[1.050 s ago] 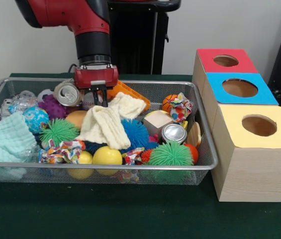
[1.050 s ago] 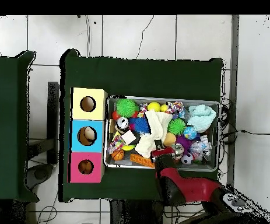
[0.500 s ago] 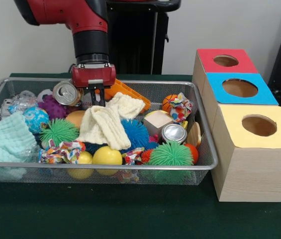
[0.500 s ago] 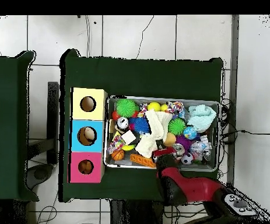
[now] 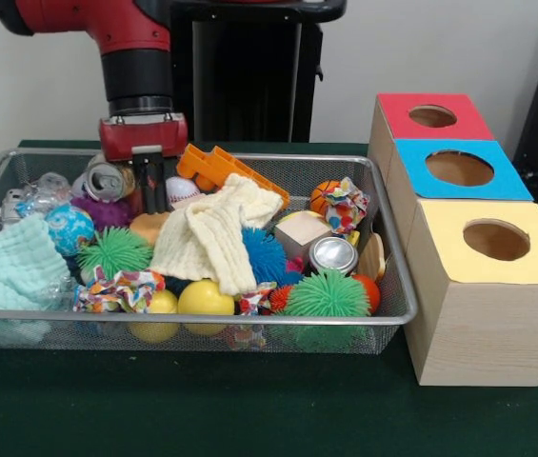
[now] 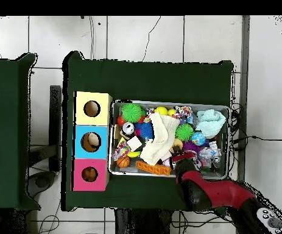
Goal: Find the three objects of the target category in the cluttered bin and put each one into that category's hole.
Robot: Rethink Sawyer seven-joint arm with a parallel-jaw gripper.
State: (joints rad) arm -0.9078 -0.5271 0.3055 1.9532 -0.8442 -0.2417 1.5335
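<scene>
- Nearest us in the wire bin (image 5: 397,314) we see a green spiky ball (image 5: 326,293).
- In the middle lies a cream cloth (image 5: 216,233).
- At the far side the gripper (image 5: 148,181) stands just beside a crushed can (image 5: 107,181); its fingers are closed.

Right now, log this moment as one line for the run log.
red and black hand: low at crushed silver can, fingers closed | cream knitted cloth: draped mid wire mesh bin | yellow-topped box hole: shows nothing
</scene>
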